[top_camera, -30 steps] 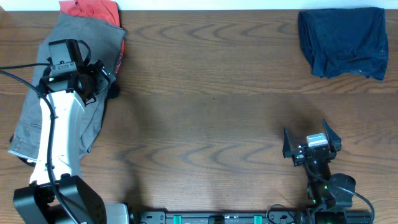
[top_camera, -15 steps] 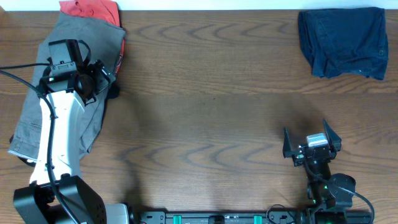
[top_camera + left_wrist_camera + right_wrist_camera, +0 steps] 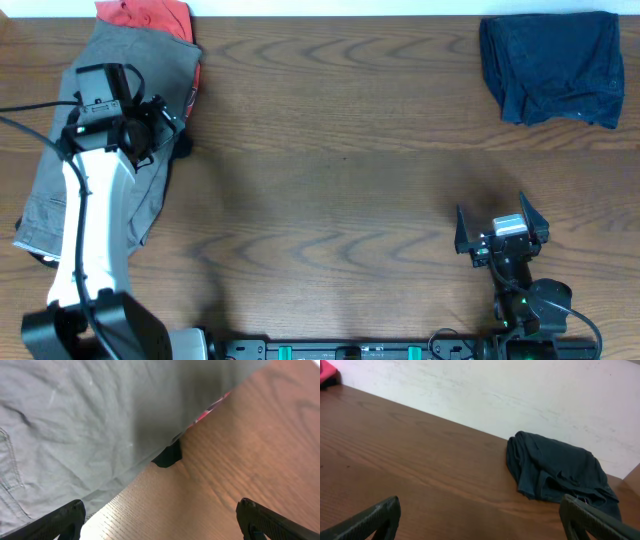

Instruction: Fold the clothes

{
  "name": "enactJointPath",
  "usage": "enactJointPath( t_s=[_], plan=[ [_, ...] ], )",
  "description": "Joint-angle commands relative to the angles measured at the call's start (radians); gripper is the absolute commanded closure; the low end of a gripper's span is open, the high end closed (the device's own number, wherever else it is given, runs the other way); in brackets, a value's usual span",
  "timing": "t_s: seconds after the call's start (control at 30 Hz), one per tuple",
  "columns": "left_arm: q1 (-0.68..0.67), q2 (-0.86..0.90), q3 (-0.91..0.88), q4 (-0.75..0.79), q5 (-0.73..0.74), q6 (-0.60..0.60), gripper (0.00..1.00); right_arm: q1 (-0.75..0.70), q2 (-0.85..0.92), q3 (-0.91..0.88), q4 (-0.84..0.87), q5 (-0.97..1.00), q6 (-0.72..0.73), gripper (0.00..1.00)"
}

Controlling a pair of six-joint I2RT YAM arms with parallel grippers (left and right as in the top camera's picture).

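Grey-khaki shorts [image 3: 150, 70] lie spread at the table's far left, with a red-orange garment [image 3: 145, 15] under their top end. My left gripper [image 3: 160, 520] is open and empty, over the shorts' right edge [image 3: 75, 425]; a dark navy scrap [image 3: 168, 455] and a red strip [image 3: 210, 406] peek out from under it. Folded dark blue denim shorts [image 3: 550, 65] sit at the back right and also show in the right wrist view [image 3: 555, 472]. My right gripper [image 3: 502, 235] is open and empty near the front right.
The brown wooden table [image 3: 330, 150] spans the view, with a white wall [image 3: 495, 390] behind its back edge. The left arm [image 3: 95, 220] lies over the grey shorts.
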Motion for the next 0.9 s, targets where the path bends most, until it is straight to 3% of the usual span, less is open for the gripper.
enactJointPath(
  t_s=[0.0, 0.07, 0.27, 0.37, 0.87],
  plan=[
    [-0.008, -0.096, -0.031, 0.001, -0.008, 0.018, 0.02, 0.023, -0.006, -0.003, -0.003, 0.010, 0.018, 0.01],
    [-0.035, -0.154, -0.081, 0.053, -0.008, 0.050, 0.02, 0.023, -0.006, -0.003, -0.003, 0.010, 0.018, 0.01],
    [-0.178, -0.396, -0.393, 0.468, -0.008, 0.261, 0.02, 0.023, -0.006, -0.003, -0.003, 0.010, 0.018, 0.01],
    [-0.223, -0.536, -0.548, 0.614, -0.008, 0.280, 0.02, 0.023, -0.006, -0.003, -0.003, 0.010, 0.018, 0.01],
    [-0.248, -1.137, -1.027, 0.702, -0.009, 0.280, 0.02, 0.023, -0.006, -0.003, -0.003, 0.010, 0.018, 0.01]
  ],
)
